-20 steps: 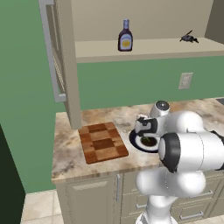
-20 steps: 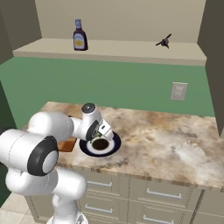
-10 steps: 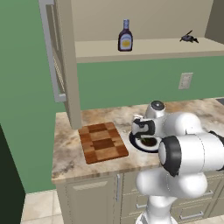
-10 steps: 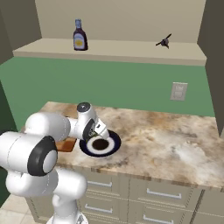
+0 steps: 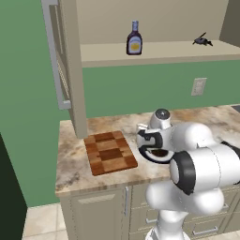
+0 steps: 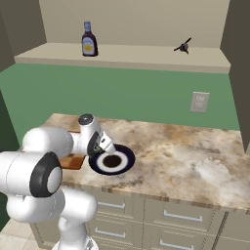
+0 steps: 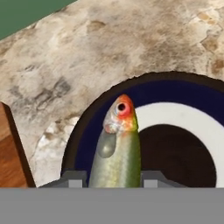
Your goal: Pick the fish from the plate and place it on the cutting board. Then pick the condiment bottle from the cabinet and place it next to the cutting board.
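Observation:
In the hand view the green fish (image 7: 116, 148), with a red-orange head, hangs between the two finger tips of my gripper (image 7: 114, 177), which is shut on it. It hovers over the left rim of the navy plate (image 7: 175, 92). The checkered cutting board (image 5: 110, 152) lies just left of the plate (image 6: 124, 163), and its wooden edge (image 7: 11, 153) shows at the left of the hand view. My gripper (image 5: 143, 138) sits low between board and plate. The condiment bottle (image 5: 134, 38) stands upright on the shelf of the cabinet (image 5: 154, 51).
A small dark spiky object (image 5: 202, 41) lies at the right end of the shelf. The cabinet door (image 5: 58, 56) stands open above the counter's left end. A wall outlet (image 5: 199, 86) is behind the marbled counter (image 6: 195, 161), which stretches bare to the right.
The hand has carried the fish to the left, from over the plate's middle to its left rim, nearer the cutting board. The plate's centre now shows bare.

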You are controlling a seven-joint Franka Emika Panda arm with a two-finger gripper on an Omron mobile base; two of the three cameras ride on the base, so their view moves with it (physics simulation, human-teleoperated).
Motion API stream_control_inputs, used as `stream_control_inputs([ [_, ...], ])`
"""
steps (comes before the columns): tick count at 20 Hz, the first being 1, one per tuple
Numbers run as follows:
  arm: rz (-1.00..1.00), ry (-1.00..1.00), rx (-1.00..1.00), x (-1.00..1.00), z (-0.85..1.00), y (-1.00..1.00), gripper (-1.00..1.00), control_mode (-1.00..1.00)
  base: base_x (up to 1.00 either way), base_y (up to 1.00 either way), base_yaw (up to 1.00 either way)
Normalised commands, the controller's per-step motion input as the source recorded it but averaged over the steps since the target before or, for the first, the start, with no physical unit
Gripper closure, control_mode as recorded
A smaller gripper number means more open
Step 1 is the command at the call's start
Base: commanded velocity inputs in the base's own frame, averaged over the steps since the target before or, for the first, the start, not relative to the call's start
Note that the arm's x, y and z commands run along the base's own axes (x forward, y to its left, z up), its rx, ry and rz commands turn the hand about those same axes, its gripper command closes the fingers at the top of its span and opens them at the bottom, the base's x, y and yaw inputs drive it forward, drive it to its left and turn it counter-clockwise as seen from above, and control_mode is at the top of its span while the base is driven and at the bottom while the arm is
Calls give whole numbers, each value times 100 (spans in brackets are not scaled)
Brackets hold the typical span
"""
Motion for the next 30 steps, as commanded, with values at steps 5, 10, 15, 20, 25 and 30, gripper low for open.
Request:
stream_control_inputs([
  [5, 0, 0, 0, -3, 0, 27, 100, -100, 0, 0, 0],
  [10, 0, 0, 2, 0, 0, 27, 100, -100, 0, 0, 0],
  [15, 0, 0, 2, 0, 0, 26, 100, -100, 0, 0, 0],
  [20, 0, 0, 3, 0, 0, 29, 100, -100, 0, 0, 0],
  [25, 0, 0, 2, 0, 0, 32, 100, -100, 0, 0, 0],
  [30, 0, 0, 0, 0, 0, 34, 100, -100, 0, 0, 0],
])
